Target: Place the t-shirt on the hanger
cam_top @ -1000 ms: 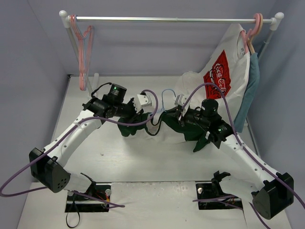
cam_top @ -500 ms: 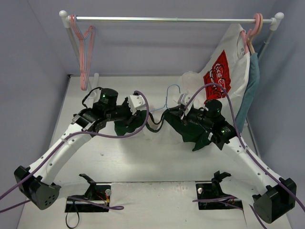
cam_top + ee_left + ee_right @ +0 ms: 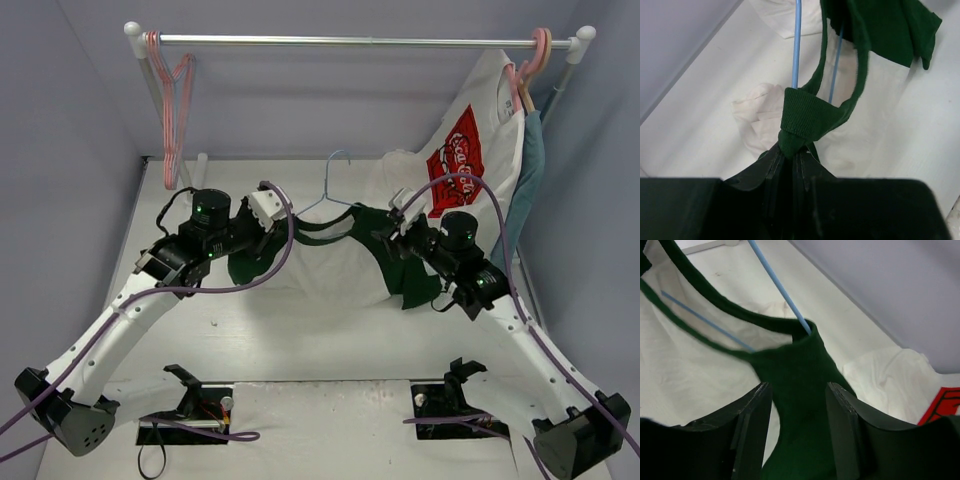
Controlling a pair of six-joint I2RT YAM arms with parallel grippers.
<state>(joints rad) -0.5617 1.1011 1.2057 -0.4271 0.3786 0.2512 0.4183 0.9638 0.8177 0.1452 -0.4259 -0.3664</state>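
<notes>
- The white t-shirt with dark green sleeves and collar is strung along the light-blue wire hanger (image 3: 796, 45). Its neck opening goes round the hanger's wires, and most of its body is spread out below the hanger.
- The hanger's hook points away from the arms, and the shirt's white body (image 3: 330, 270) lies on the worktop (image 3: 300, 340) directly beneath the hanger.
- The left claw (image 3: 792, 155) is clamped on a bunched fold of the ribbed green collar at the hanger's left end. I cannot tell whether the wire is pinched too.
- The right claw (image 3: 799, 390) has its fingers standing apart, with green cloth lying loose between them just below the hanger's right end. That end appears to be tucked into the shoulder.
- Judged step: seat both shoulders, then release.
- To do it well, draw the right claw straight back from the hanger so neither finger drags the shoulder off.
- Keep the left pull gentle and in line with the hanger. Too much tension could slide the wire out of the right shoulder.
- Check that the left wire end sits inside the cloth before letting go.
</notes>
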